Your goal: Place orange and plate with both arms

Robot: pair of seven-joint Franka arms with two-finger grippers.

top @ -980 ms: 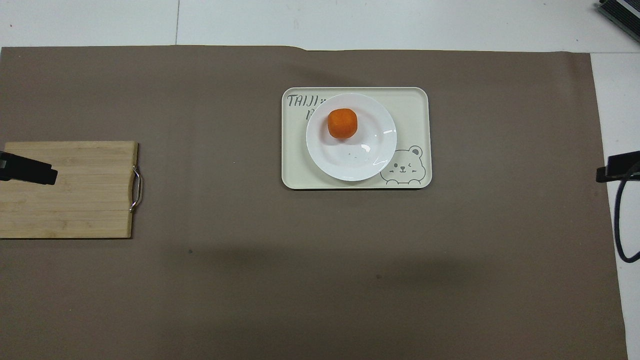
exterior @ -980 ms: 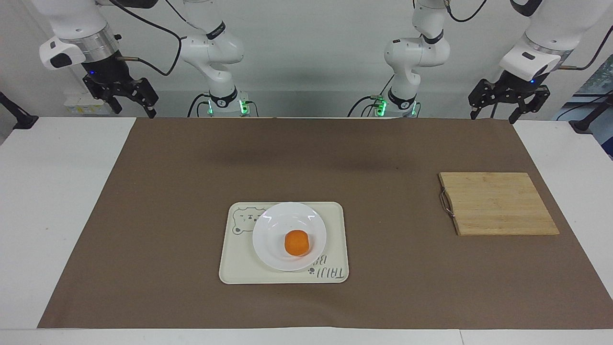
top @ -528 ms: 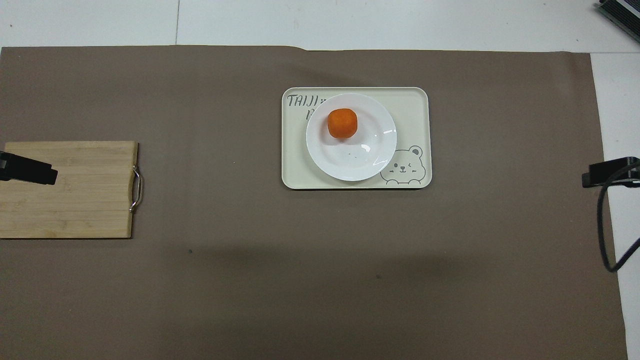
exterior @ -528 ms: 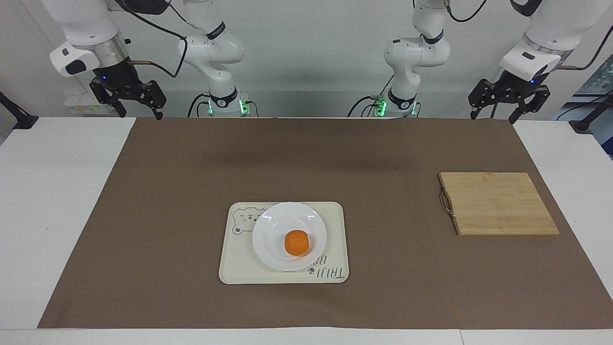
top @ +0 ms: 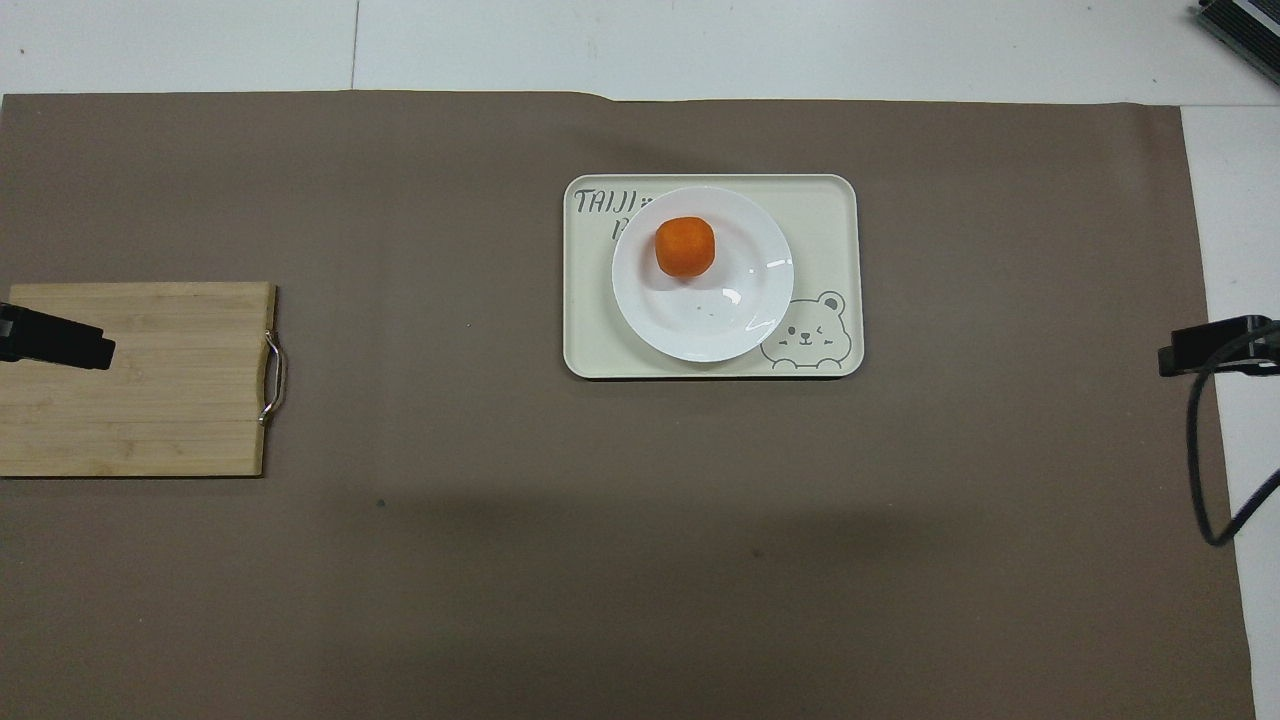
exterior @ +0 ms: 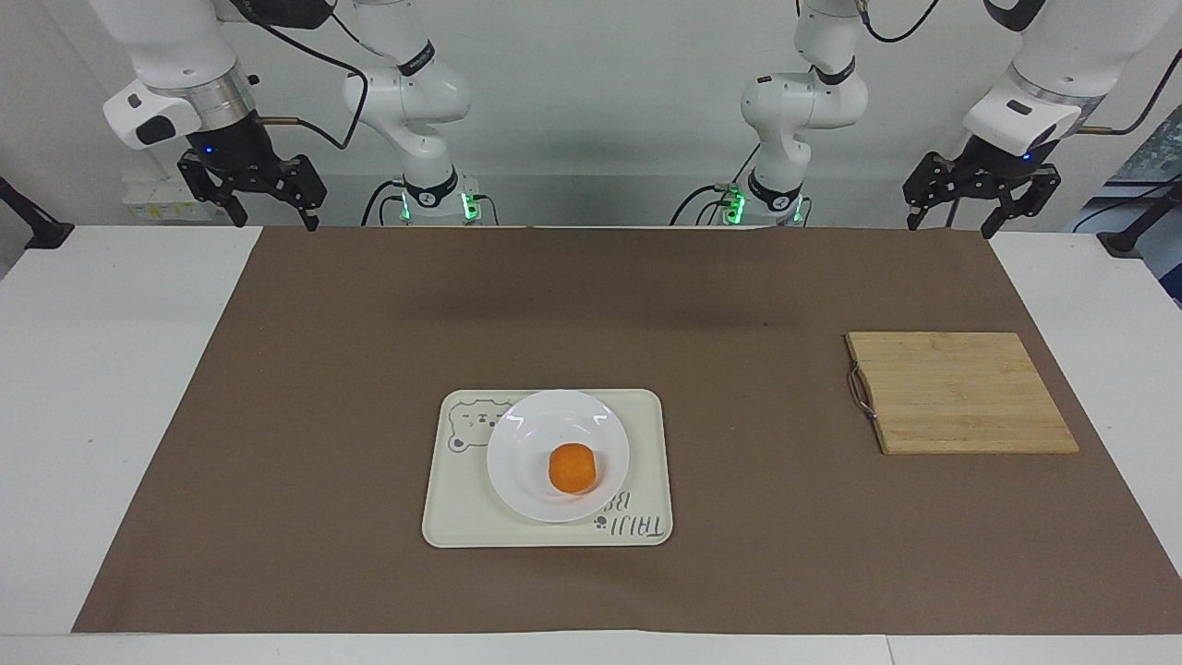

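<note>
The orange (exterior: 572, 468) is seen on the plate (exterior: 517, 443), which is carried by the tray (exterior: 646, 416). Well apart from the tray, the left pincer (exterior: 981, 211) and right pincer (exterior: 261, 203) are held raised, both spread and empty.

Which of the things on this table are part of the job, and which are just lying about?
Part of the job:
- orange, sitting on the plate
- plate, resting on the tray
- left end effector and right end effector, both open, empty and raised at the robots' edge of the table

Just lying about:
- cream bear tray
- wooden cutting board
- brown mat
</note>
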